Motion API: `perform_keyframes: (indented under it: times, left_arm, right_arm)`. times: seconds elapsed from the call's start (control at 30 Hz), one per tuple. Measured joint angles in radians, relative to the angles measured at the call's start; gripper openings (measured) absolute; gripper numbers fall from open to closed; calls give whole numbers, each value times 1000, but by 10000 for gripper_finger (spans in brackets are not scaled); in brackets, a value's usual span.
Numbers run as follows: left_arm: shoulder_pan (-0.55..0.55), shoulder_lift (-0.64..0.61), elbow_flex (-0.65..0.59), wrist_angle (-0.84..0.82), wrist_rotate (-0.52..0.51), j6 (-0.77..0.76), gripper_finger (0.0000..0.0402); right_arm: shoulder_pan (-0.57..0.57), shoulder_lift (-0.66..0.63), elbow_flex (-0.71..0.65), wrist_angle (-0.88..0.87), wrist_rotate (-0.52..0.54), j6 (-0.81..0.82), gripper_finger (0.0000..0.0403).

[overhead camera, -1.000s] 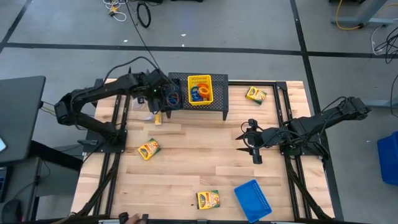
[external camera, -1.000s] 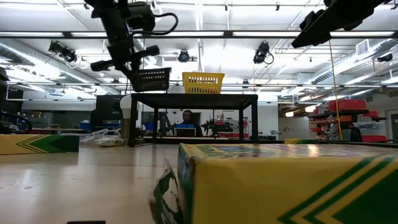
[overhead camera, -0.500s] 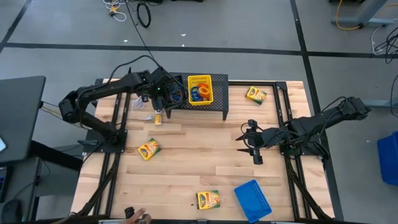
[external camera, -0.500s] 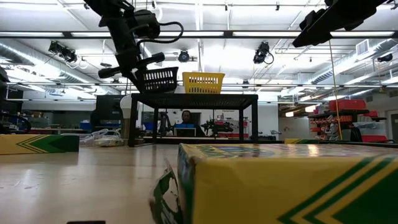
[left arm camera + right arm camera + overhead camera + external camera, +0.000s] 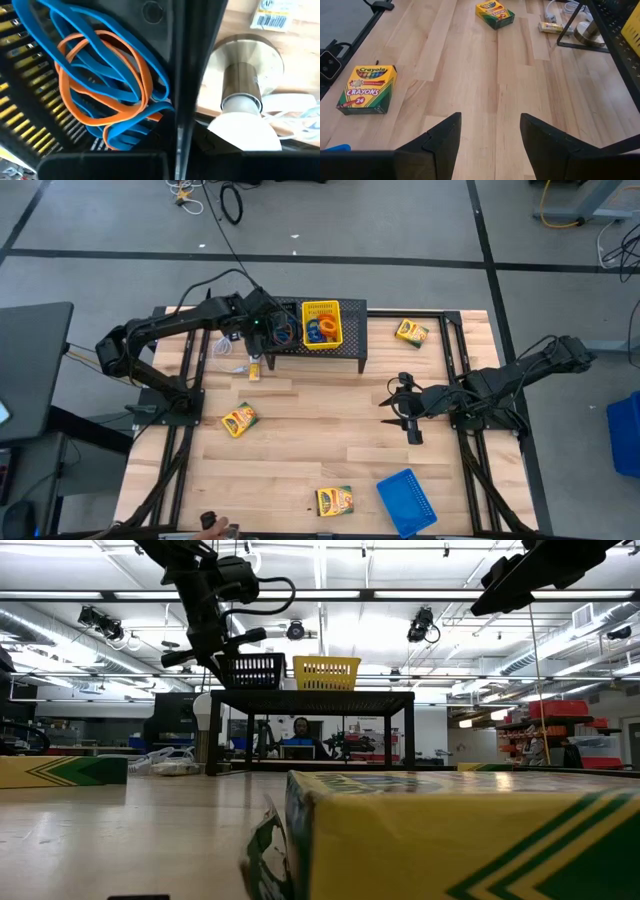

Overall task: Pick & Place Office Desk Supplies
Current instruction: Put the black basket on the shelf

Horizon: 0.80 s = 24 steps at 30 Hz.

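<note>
Black mesh tray (image 5: pixel 252 670), tilted a moment ago, now sits level on the stand (image 5: pixel 310 698) at the worktop's twelve o'clock, just left of the yellow tray (image 5: pixel 326 671). Left end effector (image 5: pixel 262 332) is clenched on its rim, so placement looks done bar release. Right end effector (image 5: pixel 398 411) hangs released at three o'clock.

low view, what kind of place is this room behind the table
Probably a large lab or workshop hall, not an office: exposed ceiling beams with mounted lights, shelving at the right, and a person seated at a workstation beyond the black mesh stand.
</note>
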State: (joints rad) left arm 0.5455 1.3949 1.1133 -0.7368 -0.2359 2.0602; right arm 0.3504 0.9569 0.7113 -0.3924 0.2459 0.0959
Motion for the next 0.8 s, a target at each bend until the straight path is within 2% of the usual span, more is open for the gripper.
perform_keyframes:
  times: [0.27, 0.6, 0.8]
  left_arm:
    - [13, 0, 0, 6, 9, -26, 32]
    - [25, 0, 0, 8, 18, -38, 104]
    - [26, 0, 4, 5, -8, -50, 128]
  right_arm:
    - [0, 0, 0, 0, 0, 0, 213]
    - [0, 0, 0, 0, 1, 0, 213]
    - [0, 0, 0, 0, 1, 0, 213]
